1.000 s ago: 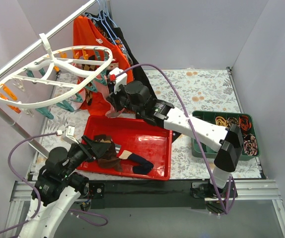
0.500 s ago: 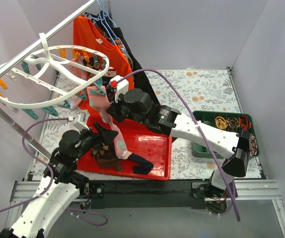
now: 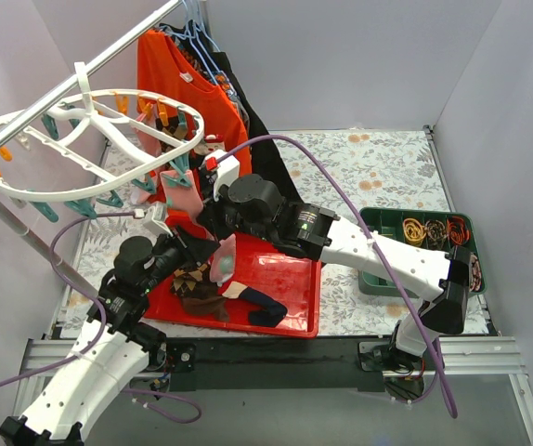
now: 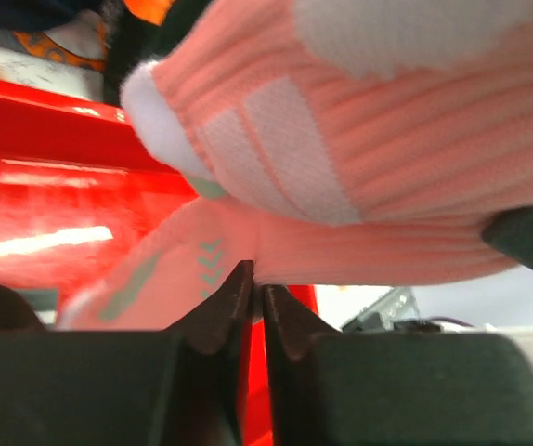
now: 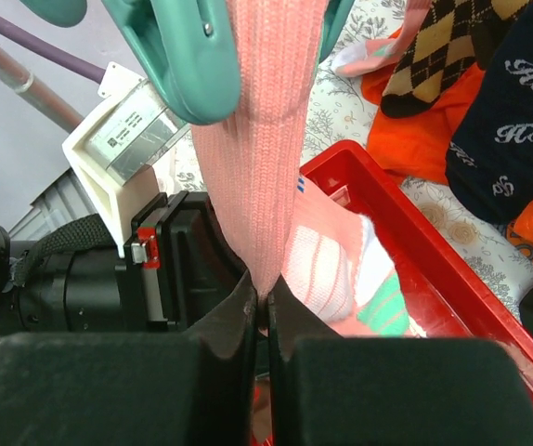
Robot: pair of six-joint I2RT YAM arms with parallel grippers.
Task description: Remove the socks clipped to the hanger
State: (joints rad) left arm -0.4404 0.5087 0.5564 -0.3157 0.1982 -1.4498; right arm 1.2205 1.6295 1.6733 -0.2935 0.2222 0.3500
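The white oval hanger [image 3: 81, 139] hangs from the rail at the upper left, with orange and teal clips around its rim. A pink sock [image 3: 179, 193] with teal stripes hangs from a teal clip [image 5: 188, 65], stretched down toward the red tray [image 3: 290, 269]. My right gripper [image 5: 265, 302] is shut on the sock's leg just below the clip. My left gripper [image 4: 255, 288] is shut on the same pink sock [image 4: 359, 139] lower down, over the tray. An argyle sock [image 5: 434, 46] and a navy patterned sock [image 5: 508, 121] hang behind.
Dark brown socks [image 3: 197, 283] and a dark sock [image 3: 265, 308] lie in the red tray. A green bin [image 3: 373, 269] of hair bands stands at the right. An orange shirt [image 3: 169, 74] and wire hangers hang at the back. The slanted rail [image 3: 25, 242] runs along the left.
My left gripper moved to the pink sock and shut on it. The hanger swung and tilted left. My right gripper moved level along the sock.
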